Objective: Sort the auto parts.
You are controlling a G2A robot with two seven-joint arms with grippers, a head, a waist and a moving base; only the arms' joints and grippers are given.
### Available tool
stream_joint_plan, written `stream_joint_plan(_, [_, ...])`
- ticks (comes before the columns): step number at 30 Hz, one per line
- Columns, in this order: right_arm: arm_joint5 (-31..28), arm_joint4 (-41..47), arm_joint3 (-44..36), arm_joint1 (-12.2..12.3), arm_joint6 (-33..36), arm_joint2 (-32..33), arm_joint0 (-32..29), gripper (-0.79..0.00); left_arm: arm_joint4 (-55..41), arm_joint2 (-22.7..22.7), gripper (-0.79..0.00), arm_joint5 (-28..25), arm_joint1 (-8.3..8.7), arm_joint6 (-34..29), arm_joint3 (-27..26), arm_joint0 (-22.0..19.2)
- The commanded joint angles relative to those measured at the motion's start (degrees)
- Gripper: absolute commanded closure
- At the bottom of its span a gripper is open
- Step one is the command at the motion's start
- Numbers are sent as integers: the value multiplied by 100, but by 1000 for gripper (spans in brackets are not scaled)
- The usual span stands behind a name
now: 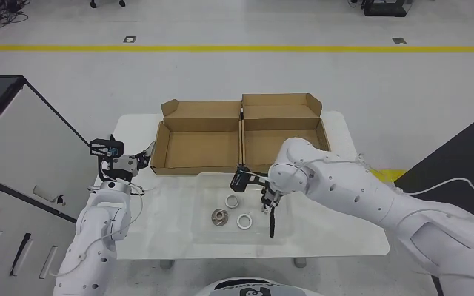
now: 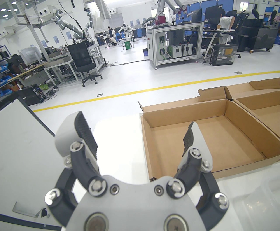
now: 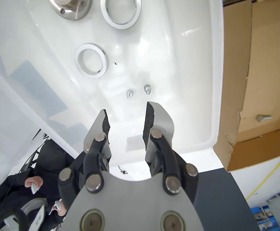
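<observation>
- Right gripper (image 3: 127, 107) hangs over the clear tray (image 3: 192, 91), fingers apart and empty, with two small bolts (image 3: 129, 94) just beyond its tips.
- Left gripper (image 2: 135, 119) is spread wide, holding nothing, beside the left cardboard box (image 2: 207, 135).
- Farther along the tray are a ring (image 3: 91, 60), a larger ring (image 3: 119, 13) and a flange (image 3: 70, 8), the last two cut off by the frame.
- A hex bolt (image 3: 263, 118) lies in the right cardboard box (image 3: 258, 65).

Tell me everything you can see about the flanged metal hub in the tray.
The hub is dull grey metal: a round flange with small bolt holes and a raised centre boss. It lies flat, boss up, on the clear tray's floor, near two pale rings but apart from them. Nothing else touches it.
</observation>
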Motion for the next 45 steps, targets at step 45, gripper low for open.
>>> stream_joint_plan(45, [521, -813, 1022, -489, -332, -51, -376, -240, 0, 0, -785, 0, 0, 0, 0, 0])
